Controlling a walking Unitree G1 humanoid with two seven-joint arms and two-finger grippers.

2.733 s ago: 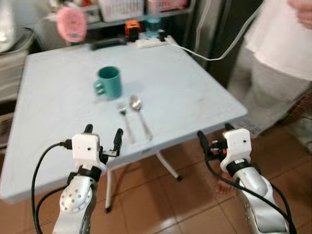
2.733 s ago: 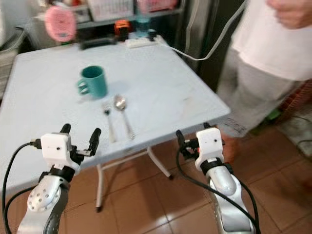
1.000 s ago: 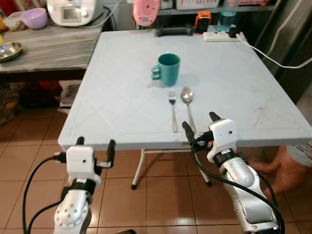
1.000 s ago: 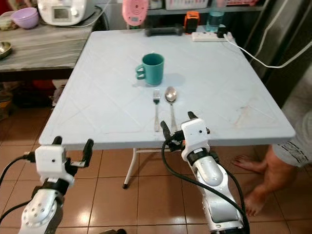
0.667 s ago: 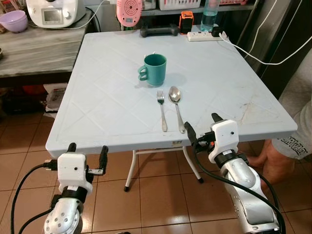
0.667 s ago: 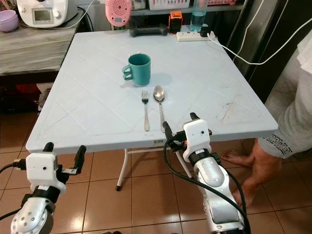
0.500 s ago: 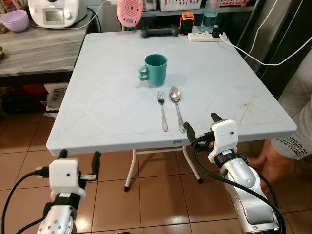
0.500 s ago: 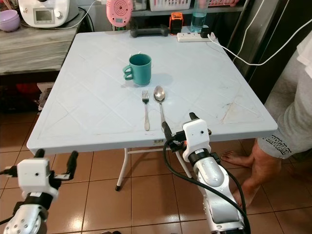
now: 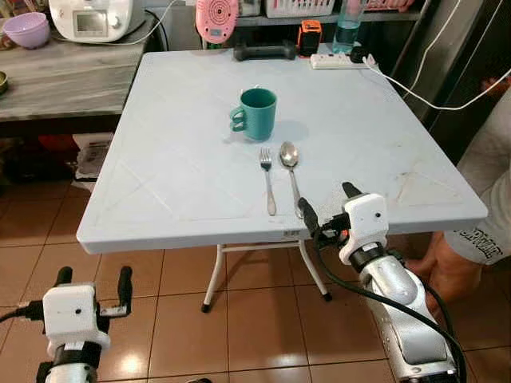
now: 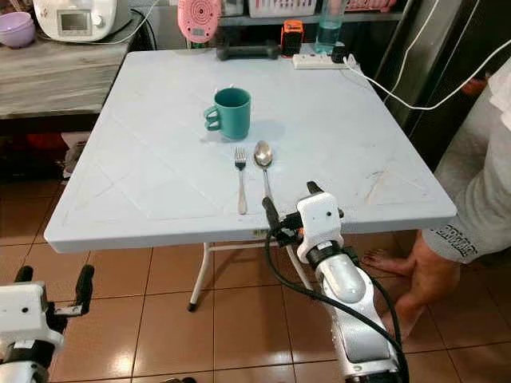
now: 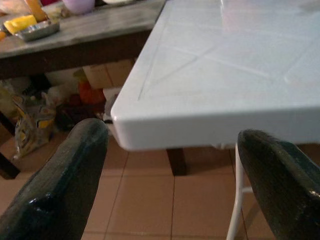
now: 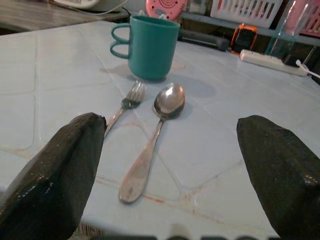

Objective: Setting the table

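Teal handled mug [image 9: 256,113], steel fork [image 9: 267,179] and steel spoon [image 9: 291,170] lie mid-worktop toward its near edge, setting apparently partly laid; right gripper [image 9: 326,210] spread at that edge, left gripper [image 9: 90,281] spread, low.

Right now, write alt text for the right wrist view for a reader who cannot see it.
A spoon and a fork lie side by side on a pale blue table, seen between the open right gripper's two black fingers. Behind them stands a teal mug.
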